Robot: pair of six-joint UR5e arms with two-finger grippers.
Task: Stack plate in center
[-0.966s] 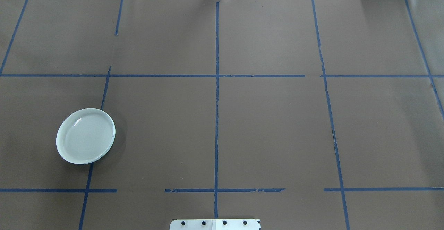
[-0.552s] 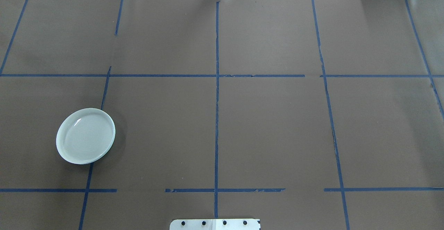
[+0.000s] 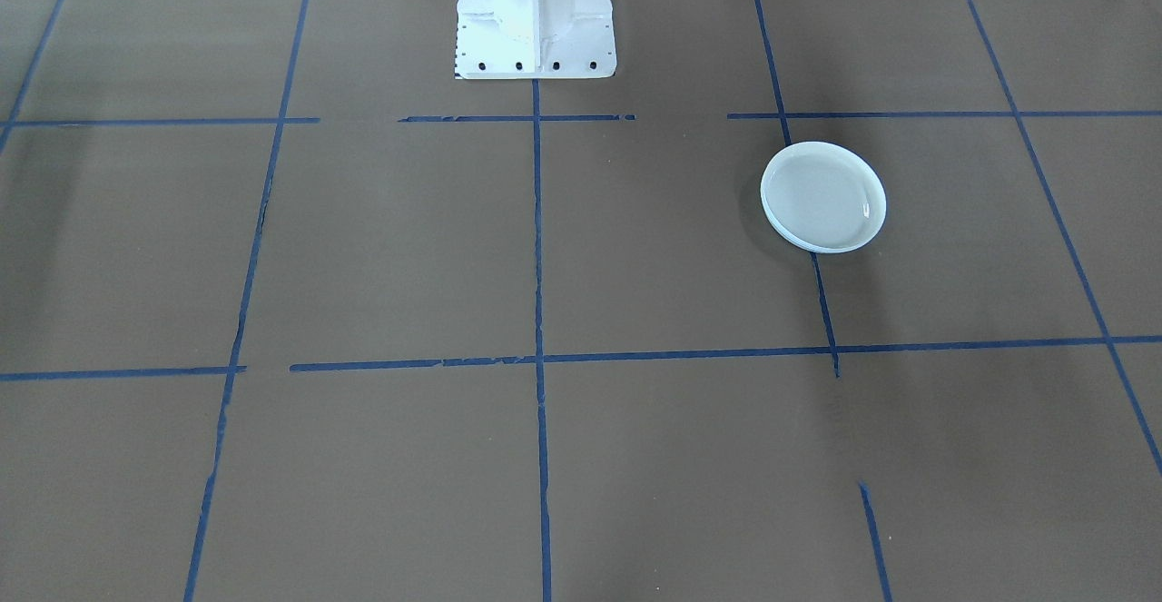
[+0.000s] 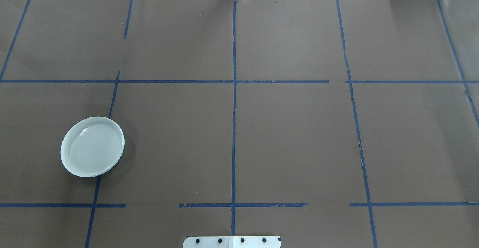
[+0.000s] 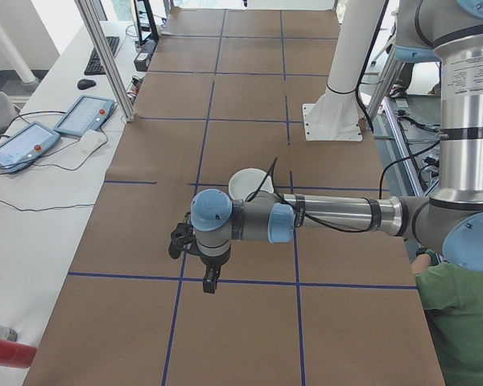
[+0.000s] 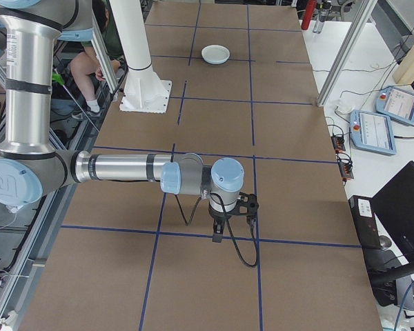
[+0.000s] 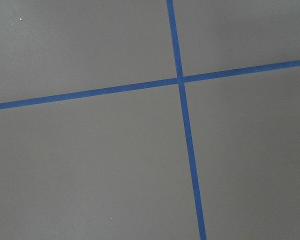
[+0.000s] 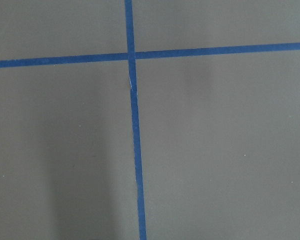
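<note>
From across the table, the pale blue-grey plate [image 3: 823,196] lay flat on the brown paper table [image 3: 408,248] on the robot's left side, sitting over a blue tape line [image 3: 537,311], near the white pedestal base [image 3: 535,16]. It looked like more than one plate nested, though the layered rim was too fine to be sure.

From overhead, the plate [image 4: 92,146] sat well left of the middle tape line [image 4: 234,128]; no arm or gripper entered this view.

From the left end, the near arm stretched out over the table, its left gripper [image 5: 210,281] hanging above bare paper, apart from the plate [image 5: 251,183] behind the forearm. Whether its fingers were parted could not be told, and it appeared to hold nothing.

From the right end, the right gripper [image 6: 218,234] hung likewise over bare paper, far from the plate [image 6: 215,54]; its opening could not be judged either.

Both wrist cameras saw only paper and tape crossings.

The likely risk: the shallow rim offers a thin edge, so a grasp coming in too high could slip or tip the plate, and nested plates might separate on lifting
</note>
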